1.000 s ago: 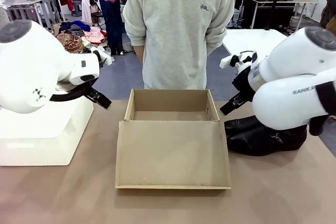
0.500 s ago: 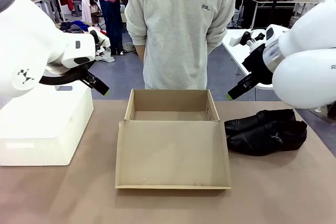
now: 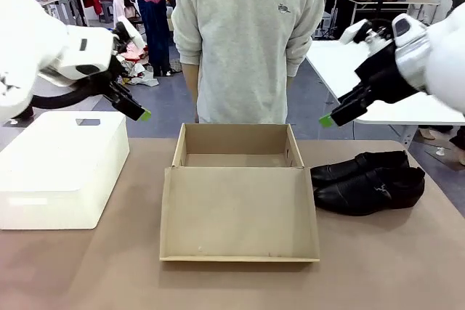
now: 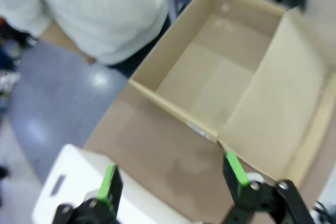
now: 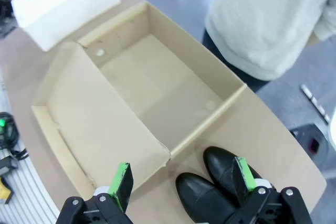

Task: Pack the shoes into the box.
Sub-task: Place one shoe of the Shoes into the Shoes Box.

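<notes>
The tan cardboard box [image 3: 234, 144] stands open mid-table with nothing inside, its flap lid [image 3: 240, 212] lying flat toward me. The glossy black shoes [image 3: 367, 183] lie side by side on the table just right of it. My left gripper [image 3: 144, 115] hangs open in the air to the left of the box. My right gripper [image 3: 325, 120] hangs open above the far right, over the shoes' toes. In the left wrist view the gripper [image 4: 173, 179] looks down on the box [image 4: 210, 77]. The right gripper [image 5: 184, 178] looks down on the shoes [image 5: 215, 190] and the box [image 5: 157, 93].
A large white plastic block [image 3: 62, 168] sits at the table's left. A person in a pale sweatshirt [image 3: 247, 41] stands at the far edge behind the box, hands out of sight. A white table [image 3: 349, 63] stands beyond on the right.
Both arms have lifted, uncovering more of the shoes and the white block. Both grippers stayed open. The box and the shoes have not moved.
</notes>
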{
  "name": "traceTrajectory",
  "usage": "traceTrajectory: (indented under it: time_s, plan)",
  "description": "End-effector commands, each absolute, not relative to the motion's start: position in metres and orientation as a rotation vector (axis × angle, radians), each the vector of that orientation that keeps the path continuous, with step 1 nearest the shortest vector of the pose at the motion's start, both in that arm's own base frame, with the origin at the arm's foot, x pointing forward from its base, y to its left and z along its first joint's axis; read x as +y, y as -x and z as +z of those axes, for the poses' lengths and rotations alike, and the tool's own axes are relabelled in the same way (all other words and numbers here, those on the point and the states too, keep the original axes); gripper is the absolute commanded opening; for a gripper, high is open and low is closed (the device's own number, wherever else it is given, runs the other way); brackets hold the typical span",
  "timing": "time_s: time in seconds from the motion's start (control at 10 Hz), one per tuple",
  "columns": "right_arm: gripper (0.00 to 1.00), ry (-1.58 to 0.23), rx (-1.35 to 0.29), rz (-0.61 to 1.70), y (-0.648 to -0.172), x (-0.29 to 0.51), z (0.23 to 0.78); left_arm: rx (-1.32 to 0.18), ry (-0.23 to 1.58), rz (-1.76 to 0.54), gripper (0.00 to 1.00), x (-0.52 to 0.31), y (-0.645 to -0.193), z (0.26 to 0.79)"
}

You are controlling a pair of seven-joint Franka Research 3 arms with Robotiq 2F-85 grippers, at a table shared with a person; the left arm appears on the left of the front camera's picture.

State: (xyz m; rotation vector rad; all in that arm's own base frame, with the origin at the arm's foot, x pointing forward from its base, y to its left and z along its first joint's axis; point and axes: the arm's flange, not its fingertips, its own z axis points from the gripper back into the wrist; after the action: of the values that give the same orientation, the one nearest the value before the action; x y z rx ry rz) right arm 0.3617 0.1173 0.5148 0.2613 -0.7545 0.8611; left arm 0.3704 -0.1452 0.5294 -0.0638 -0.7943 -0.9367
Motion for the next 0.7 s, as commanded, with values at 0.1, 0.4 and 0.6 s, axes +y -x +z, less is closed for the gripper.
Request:
traceTrajectory:
  time_s: [0.1,0.4,0.6]
  plan:
    - [1.0,-0.393,-0.796,0.964,-0.362,0.093,0.525,-0.857,0.212,-1.058,1.0,-0.114,-0.36,0.542]
    - [1.0,-0.49,-0.825,1.026,-0.36,0.086,0.529,-0.913,0.292,-1.085,1.0,-0.101,-0.355,0.548]
    - [1.0,-0.543,-0.837,1.048,-0.359,0.082,0.53,-0.934,0.329,-1.083,1.0,-0.095,-0.353,0.549]
